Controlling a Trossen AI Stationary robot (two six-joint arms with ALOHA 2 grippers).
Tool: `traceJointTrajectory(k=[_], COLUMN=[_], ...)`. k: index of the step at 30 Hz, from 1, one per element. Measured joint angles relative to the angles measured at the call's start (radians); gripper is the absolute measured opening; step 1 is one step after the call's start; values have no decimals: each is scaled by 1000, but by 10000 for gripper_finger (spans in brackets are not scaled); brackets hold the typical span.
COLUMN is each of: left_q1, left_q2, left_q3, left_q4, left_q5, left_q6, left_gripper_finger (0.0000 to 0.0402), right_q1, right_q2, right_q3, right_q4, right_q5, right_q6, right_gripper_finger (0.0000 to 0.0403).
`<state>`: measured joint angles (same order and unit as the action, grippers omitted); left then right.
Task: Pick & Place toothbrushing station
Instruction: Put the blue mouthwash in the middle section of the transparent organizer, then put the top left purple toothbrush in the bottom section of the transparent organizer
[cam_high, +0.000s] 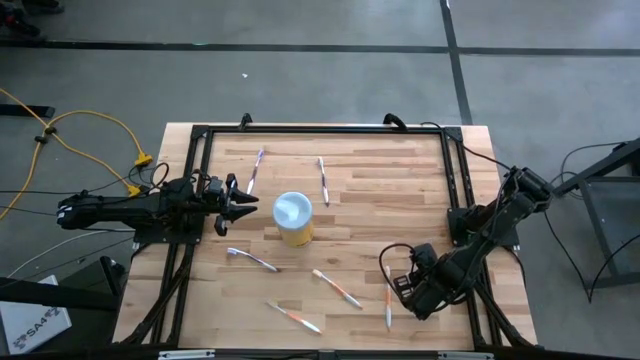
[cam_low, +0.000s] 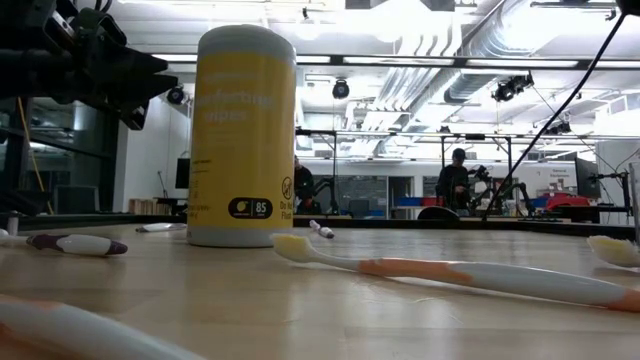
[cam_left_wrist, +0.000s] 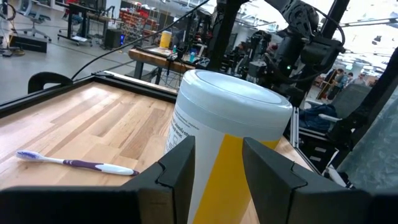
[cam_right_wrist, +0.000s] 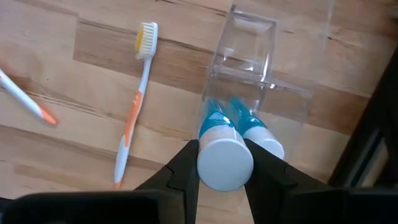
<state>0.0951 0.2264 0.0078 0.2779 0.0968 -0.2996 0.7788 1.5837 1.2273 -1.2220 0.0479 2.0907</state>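
Right claw (cam_right_wrist: 222, 163) is down at the tabletop's (cam_high: 370, 200) right near corner, fingers (cam_right_wrist: 184, 168) clamped on a white tube with teal band (cam_right_wrist: 221, 152). The tube points straight out from the claw, long axis in line with the fingers, far end toward the clear holder cup (cam_right_wrist: 249, 53). A second teal-banded tube (cam_right_wrist: 258, 134) stands upright in the clear holder beside it. Can't tell whether the held tube reaches into the cup.

Orange-handled toothbrush (cam_right_wrist: 134, 102) lies flat beside the claw, well clear of it, bristle head at the far end.

Left claw (cam_high: 240, 205) is at mid-left, fingers (cam_left_wrist: 180, 168) spread apart and holding nothing, aimed at the yellow wipes canister (cam_high: 293, 218), which stands upright just ahead of its tips. Purple-handled toothbrush (cam_left_wrist: 78, 163) lies flat to one side of that canister.
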Motion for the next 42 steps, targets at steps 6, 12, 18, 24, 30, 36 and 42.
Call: traceJointTrajectory(k=[6,12,18,24,30,36,42], left_q1=[0,0,0,0,0,0,0], left_q2=[0,0,0,0,0,0,0], left_q3=[0,0,0,0,0,0,0], left_q4=[0,0,0,0,0,0,0], left_q5=[0,0,0,0,0,0,0], left_q6=[0,0,0,0,0,0,0], left_gripper_finger=[130,130,130,130,130,130,130], right_q1=[-3,-3,-3,-3,-3,-3,-34], right_q2=[0,0,0,0,0,0,-12], right_q3=[-20,-20,-20,-20,-19,-19,-19], right_q4=[26,29,31,33,33,14,1], right_q5=[0,0,0,1,2,15,3], right_q6=[6,12,12,30,30,29,-16], right_gripper_finger=[91,104,124,122,120,120,120])
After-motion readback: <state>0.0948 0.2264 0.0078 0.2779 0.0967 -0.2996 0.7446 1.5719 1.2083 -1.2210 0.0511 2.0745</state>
